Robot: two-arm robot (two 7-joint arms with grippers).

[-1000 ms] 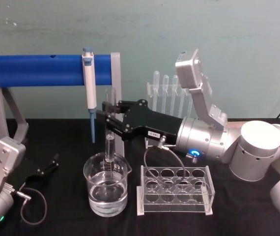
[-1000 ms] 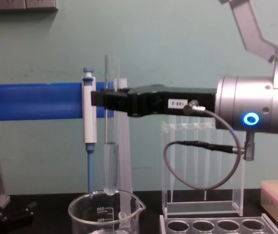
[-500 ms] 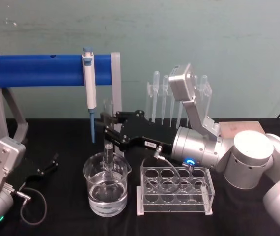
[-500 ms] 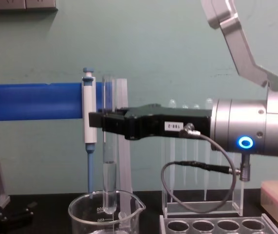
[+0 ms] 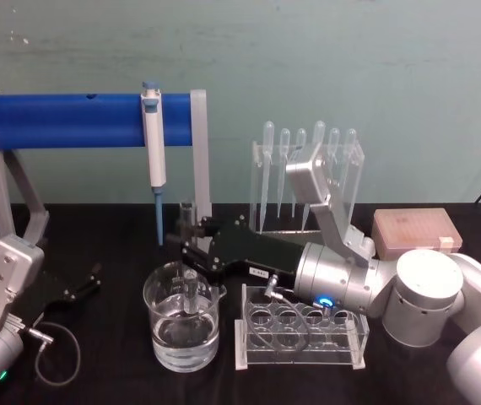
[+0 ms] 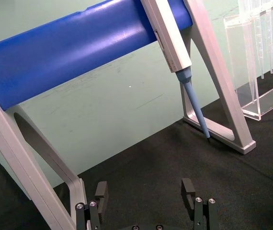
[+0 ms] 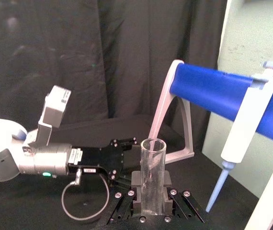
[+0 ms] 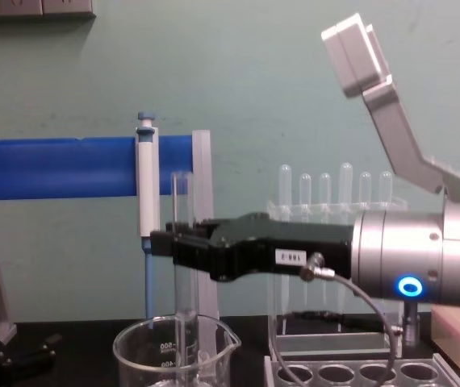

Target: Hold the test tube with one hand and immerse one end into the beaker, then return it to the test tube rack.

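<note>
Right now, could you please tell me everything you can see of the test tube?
The test tube is a clear glass tube, narrow and open at the top. It stands upright, clamped in its upper part by the right gripper, with its open end above the jaws. Its lower part reaches down inside the beaker, which holds water; I cannot tell whether the tip is under the surface or touches the glass.

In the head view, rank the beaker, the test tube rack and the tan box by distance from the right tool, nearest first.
1. Beaker, directly under the right tool.
2. Test tube rack, beside the beaker, on its right.
3. Tan box, far right, farther back.
</note>
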